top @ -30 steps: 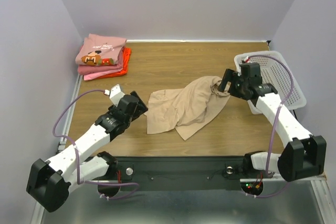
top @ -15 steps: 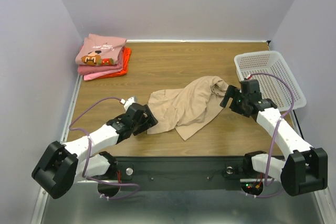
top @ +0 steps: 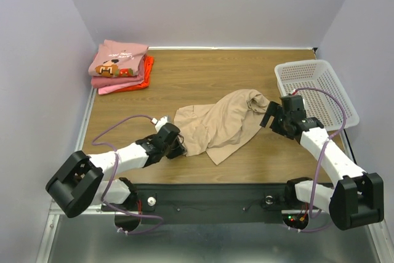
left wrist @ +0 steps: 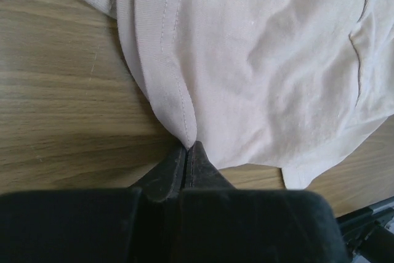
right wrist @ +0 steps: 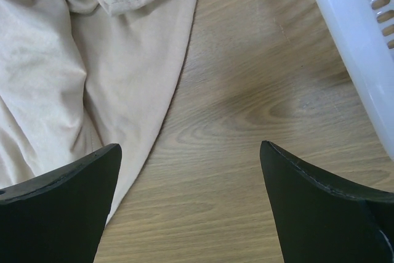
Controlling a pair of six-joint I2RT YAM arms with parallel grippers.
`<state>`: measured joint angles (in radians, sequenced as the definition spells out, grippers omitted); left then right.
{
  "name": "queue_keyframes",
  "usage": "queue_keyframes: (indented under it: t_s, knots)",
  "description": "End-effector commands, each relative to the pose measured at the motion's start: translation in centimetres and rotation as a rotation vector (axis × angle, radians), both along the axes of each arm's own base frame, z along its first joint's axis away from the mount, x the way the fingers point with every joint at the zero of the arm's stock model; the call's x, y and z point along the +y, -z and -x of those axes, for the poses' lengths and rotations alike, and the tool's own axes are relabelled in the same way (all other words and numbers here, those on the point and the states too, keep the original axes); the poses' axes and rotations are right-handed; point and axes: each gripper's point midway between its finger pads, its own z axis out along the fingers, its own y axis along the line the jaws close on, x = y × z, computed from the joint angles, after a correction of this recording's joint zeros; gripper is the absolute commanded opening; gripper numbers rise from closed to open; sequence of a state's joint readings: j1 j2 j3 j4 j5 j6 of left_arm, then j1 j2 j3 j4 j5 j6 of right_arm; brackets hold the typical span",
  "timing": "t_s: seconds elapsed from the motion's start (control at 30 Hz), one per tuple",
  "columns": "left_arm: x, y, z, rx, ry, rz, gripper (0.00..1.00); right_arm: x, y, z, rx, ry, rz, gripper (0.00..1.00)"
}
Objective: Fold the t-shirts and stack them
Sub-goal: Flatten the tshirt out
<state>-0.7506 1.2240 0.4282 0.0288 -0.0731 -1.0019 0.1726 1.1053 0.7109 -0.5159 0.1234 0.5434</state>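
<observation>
A crumpled tan t-shirt (top: 218, 122) lies in the middle of the wooden table. My left gripper (top: 180, 148) is shut on its near left hem, and the left wrist view shows the stitched edge of the tan t-shirt (left wrist: 178, 100) pinched between the closed jaws of the left gripper (left wrist: 187, 147). My right gripper (top: 269, 115) stands open just right of the shirt's collar end. In the right wrist view the right gripper (right wrist: 191, 152) has only bare wood between its fingers, with the tan t-shirt (right wrist: 80, 72) to the left. Folded t-shirts (top: 120, 66), pink over orange-red, are stacked at the back left.
A white mesh basket (top: 317, 90) stands at the right edge of the table, close behind my right arm; its rim (right wrist: 351, 47) shows at the right of the right wrist view. Grey walls close in the table on three sides.
My left arm came down and right to the shirt's hem and its jaws closed on the cloth. My right gripper came down from over the shirt's collar end and still hovers above the table.
</observation>
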Motion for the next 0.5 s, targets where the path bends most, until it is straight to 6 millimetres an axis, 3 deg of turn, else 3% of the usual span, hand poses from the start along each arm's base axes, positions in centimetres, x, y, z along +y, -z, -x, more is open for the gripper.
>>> queue_keyframes:
  t_s: [0.0, 0.23, 0.37, 0.47]
  knots:
    - [0.7, -0.6, 0.0, -0.020, 0.010, -0.050, 0.00, -0.6, -0.2, -0.6, -0.031, 0.031, 0.029, 1.00]
    - [2.3, -8.8, -2.7, -0.272, -0.080, -0.014, 0.00, -0.4, 0.6, -0.6, 0.000, 0.032, 0.028, 1.00]
    - [3.8, -11.5, -3.0, -0.342, -0.141, -0.012, 0.00, -1.6, 0.7, -1.0, -0.001, 0.101, 0.070, 0.99]
    - [5.4, -12.6, -3.0, -0.369, -0.208, -0.024, 0.00, -1.3, 0.8, -1.8, 0.003, 0.106, 0.058, 0.95]
